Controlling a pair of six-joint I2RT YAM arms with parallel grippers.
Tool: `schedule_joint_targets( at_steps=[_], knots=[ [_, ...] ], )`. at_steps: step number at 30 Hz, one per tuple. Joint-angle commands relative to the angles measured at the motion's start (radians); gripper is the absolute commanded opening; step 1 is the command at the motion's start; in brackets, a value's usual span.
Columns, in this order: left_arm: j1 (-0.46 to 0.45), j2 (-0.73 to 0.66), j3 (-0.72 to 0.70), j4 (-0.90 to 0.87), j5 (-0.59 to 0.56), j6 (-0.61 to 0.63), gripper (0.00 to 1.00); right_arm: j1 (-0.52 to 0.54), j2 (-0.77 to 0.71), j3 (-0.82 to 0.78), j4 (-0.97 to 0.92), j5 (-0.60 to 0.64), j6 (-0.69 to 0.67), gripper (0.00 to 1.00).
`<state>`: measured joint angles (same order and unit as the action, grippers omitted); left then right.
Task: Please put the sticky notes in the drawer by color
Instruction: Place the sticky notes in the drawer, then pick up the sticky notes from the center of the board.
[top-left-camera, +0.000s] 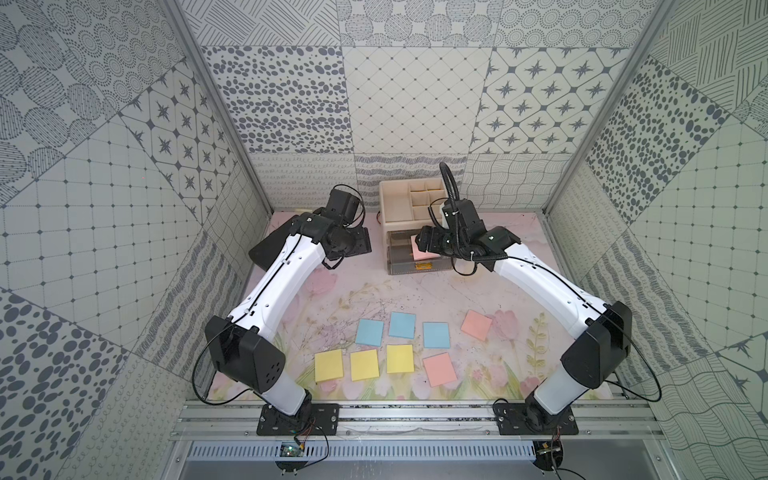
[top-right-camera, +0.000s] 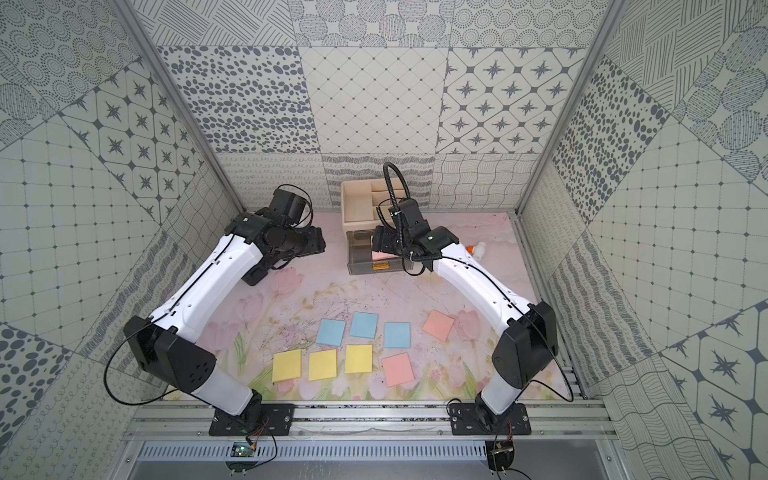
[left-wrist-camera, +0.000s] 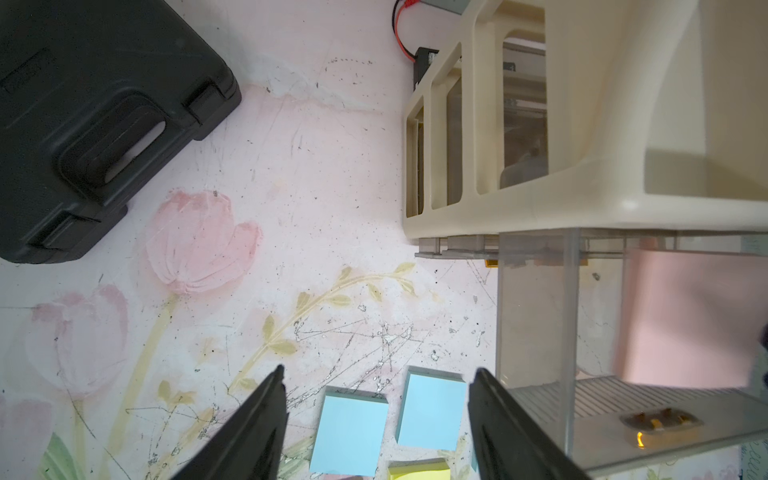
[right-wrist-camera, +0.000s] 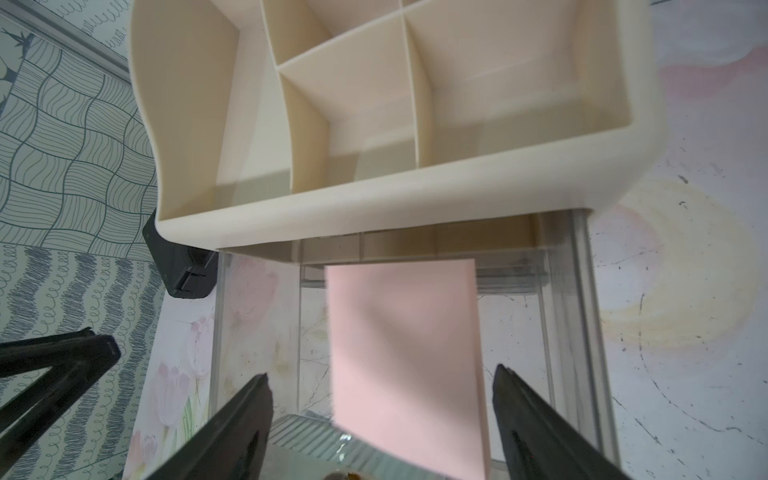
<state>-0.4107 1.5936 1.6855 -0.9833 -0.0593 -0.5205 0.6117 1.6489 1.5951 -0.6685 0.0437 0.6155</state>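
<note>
One pink pad (right-wrist-camera: 405, 365) is falling into the pulled-out drawer (right-wrist-camera: 582, 316), untouched between the spread jaws of the right claw (right-wrist-camera: 382, 372); the left claw (left-wrist-camera: 379, 369) hangs spread and empty. Next, I'd say: fetch another pink pad (top-left-camera: 476, 325) from the table (top-left-camera: 374, 299).

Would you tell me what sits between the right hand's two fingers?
A pink sticky note, over the open drawer and clear of both fingers, as the right wrist view shows.
</note>
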Motion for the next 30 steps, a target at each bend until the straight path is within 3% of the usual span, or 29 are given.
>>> schedule_joint_targets(
  at_steps=[1, 8, 16, 22, 30],
  knots=[
    [0.004, -0.001, 0.017, 0.014, -0.002, 0.013, 0.72, -0.002, -0.007, 0.048, 0.039, 0.001, -0.024, 0.88],
    [0.005, -0.021, 0.008, 0.019, 0.001, 0.017, 0.72, -0.002, -0.059, 0.125, -0.033, 0.068, -0.07, 0.89],
    [0.004, -0.039, 0.016, 0.041, 0.049, 0.022, 0.72, -0.002, -0.282, 0.059, -0.237, 0.339, -0.089, 0.89],
    [0.003, -0.064, -0.044, 0.067, 0.065, 0.013, 0.72, -0.003, -0.529, -0.305, -0.328, 0.402, 0.146, 0.92],
    [0.004, -0.078, -0.082, 0.069, 0.06, 0.02, 0.71, 0.038, -0.624, -0.662, -0.272, 0.324, 0.39, 0.94]
  ],
)
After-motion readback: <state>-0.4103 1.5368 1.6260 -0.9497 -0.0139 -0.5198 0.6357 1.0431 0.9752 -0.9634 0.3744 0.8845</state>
